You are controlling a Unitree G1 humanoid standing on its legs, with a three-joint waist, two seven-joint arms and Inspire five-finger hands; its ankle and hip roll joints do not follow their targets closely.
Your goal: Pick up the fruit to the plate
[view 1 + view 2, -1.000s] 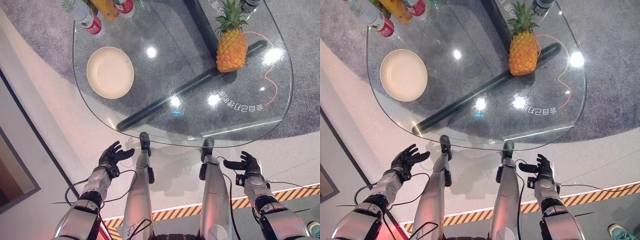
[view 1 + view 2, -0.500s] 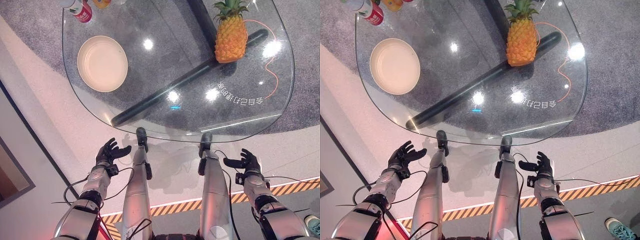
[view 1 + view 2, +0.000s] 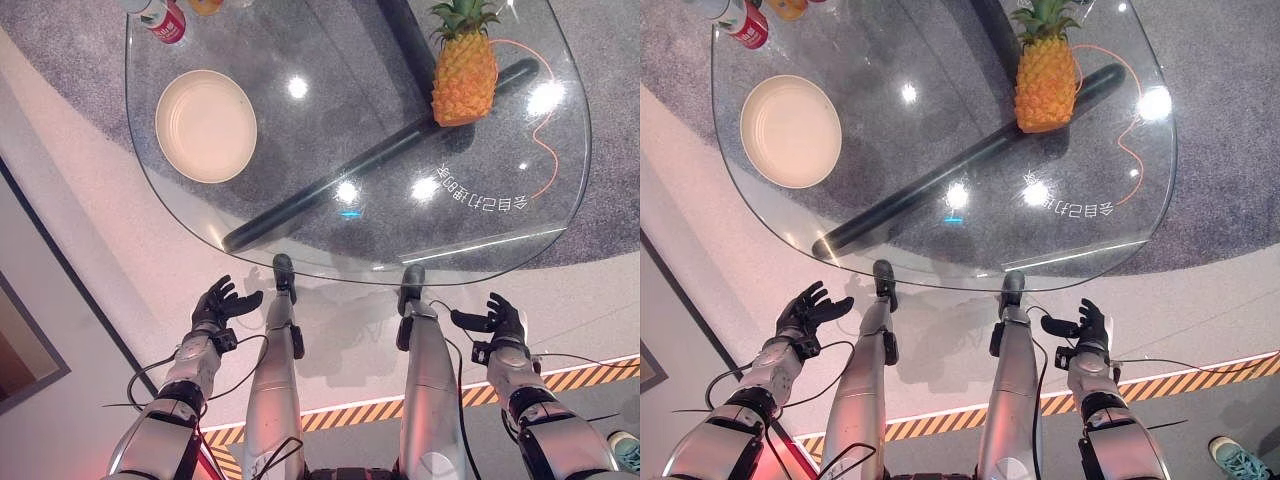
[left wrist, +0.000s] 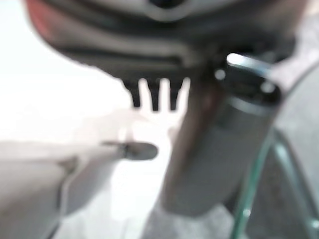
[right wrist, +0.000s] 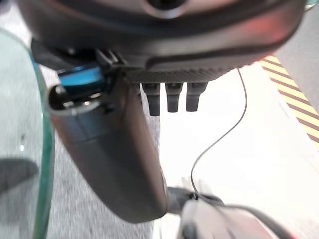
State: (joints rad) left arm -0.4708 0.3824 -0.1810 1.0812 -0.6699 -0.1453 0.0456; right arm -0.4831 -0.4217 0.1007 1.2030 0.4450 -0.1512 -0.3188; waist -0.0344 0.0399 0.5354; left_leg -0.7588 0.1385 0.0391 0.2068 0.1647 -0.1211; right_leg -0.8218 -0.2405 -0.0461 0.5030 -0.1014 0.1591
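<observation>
Lying on its side on the far right part of the glass table (image 3: 470, 262), the pineapple (image 3: 464, 70) has its crown clipped by the top edge, and at the far left corner a red-labelled bottle (image 3: 163, 18) and an orange object (image 3: 205, 6) are likewise cut off, their print too small to read. The cream plate (image 3: 206, 125) lies bare on the table's left side, well apart from the fruit, while mirrored white lettering (image 3: 482, 197) shows through the glass, unreadable. Below the near edge, the left hand (image 3: 221, 303) and right hand (image 3: 498, 320) hover with fingers spread, holding nothing.
</observation>
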